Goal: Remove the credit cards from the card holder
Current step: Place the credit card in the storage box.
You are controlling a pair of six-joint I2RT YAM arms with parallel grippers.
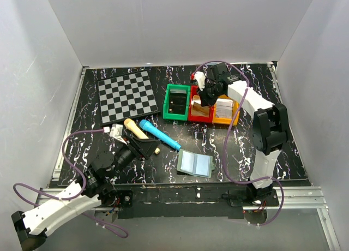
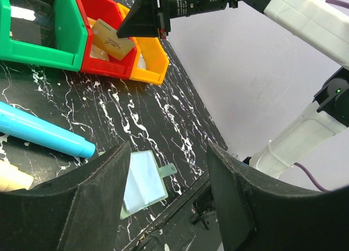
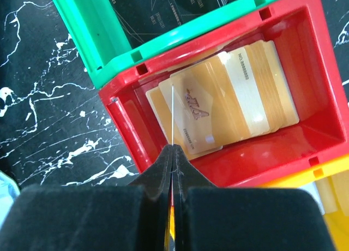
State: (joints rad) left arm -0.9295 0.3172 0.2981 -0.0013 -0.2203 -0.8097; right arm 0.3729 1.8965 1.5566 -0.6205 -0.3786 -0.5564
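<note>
right claw (image 3: 172,153) pinches a credit card (image 2: 113,42) edge-on over the red bin (image 3: 124,125)

Small illegible print on gold cards (image 3: 218,114)

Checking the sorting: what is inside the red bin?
Overlapping gold cards lie flat in the red bin; the lower ones are mostly covered, so their count is unclear. The floor beneath them is hidden.

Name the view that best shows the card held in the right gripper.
Left wrist: the held card faces that camera, print visible, hanging from the right gripper over the red bin. Right wrist sees only its thin edge. Top external shows it too small to make out.
</note>
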